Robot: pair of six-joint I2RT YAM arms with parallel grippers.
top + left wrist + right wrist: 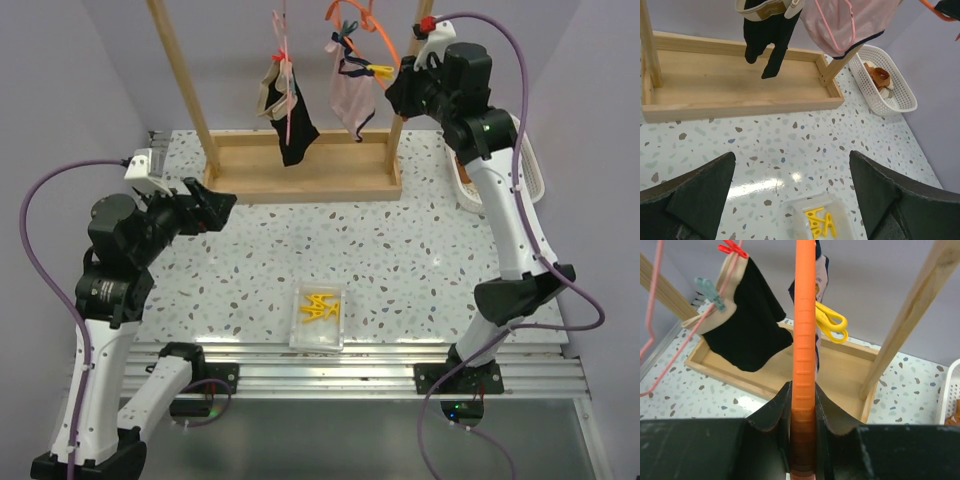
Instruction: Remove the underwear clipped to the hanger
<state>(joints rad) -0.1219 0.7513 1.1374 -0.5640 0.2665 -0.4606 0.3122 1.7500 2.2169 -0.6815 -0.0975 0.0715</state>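
**A:** Right up against the wrist cam is the right gripper (804,405), jaws pinched tight on the bar of the orange hanger (804,340). So what step is this?

**B:** Looks like the bracing step to me. The pink briefs (350,95) with navy trim hang off that hanger, high on the wooden rack (300,175). They're pinned by a yellow clip (831,322) just past the jaws. Nothing's off yet. The black briefs (747,325) with tan panels are next door on a pink wire hanger (653,285), held by a red clip (729,248) and a teal clip (710,290).

**A:** And the left gripper (792,165)?

**B:** Jaws spread wide, holding nothing, high over the speckled surface (400,260) and well short of the clothes. My guess is it has to lift up and in toward the pink pair. Then it either squeezes the yellow clip or tugs the fabric down while the right side holds the hanger steady. The cloth is floppy, so it'll want a grab near the clip. The white basket (535,180) on the right is probably the drop spot, but I can't be sure.
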